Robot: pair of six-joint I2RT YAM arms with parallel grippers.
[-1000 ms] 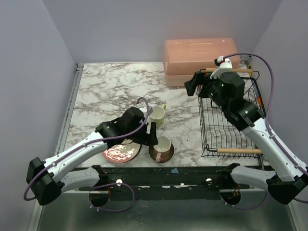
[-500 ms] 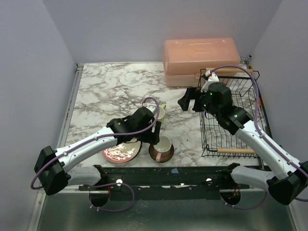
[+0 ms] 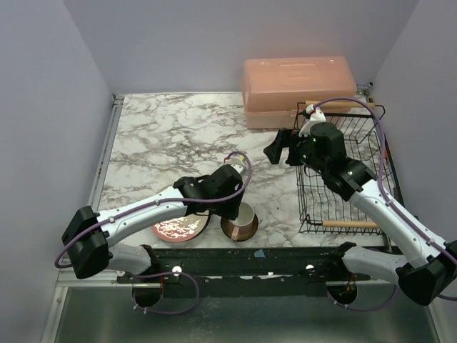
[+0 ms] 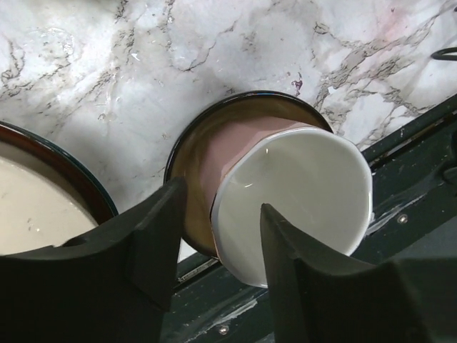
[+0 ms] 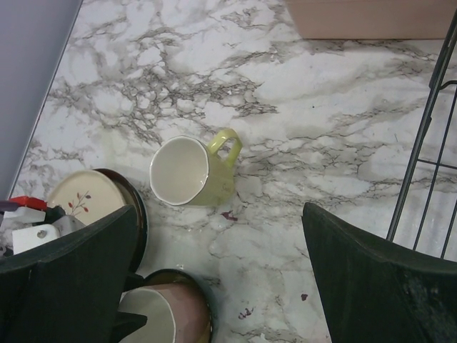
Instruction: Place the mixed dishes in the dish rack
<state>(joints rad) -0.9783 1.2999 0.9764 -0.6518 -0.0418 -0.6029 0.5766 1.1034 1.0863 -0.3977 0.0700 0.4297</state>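
On the white grey-veined marble counter (image 3: 164, 136), the black wire dish rack w/ wooden rod handles (image 3: 350, 224) sits far right. Near the front edge is a dark-rimmed brown glazed bowl (image 4: 243, 107) w/ the small pink cup, white inside (image 4: 300, 193), sitting in it. Left pincer (image 4: 223, 199) is open & empty, straddling one cup wall: one finger outside, one over the mouth. Go lower before closing, pinch the wall firmly, and lift straight up so the bowl isn't dragged. Right pincer (image 5: 218, 211) gapes wide, empty, beside the rack.

The mug (image 5: 191, 171) is yellow-green, the cup (image 4: 285, 193) pink, the table (image 3: 164, 128) grey-veined marble.
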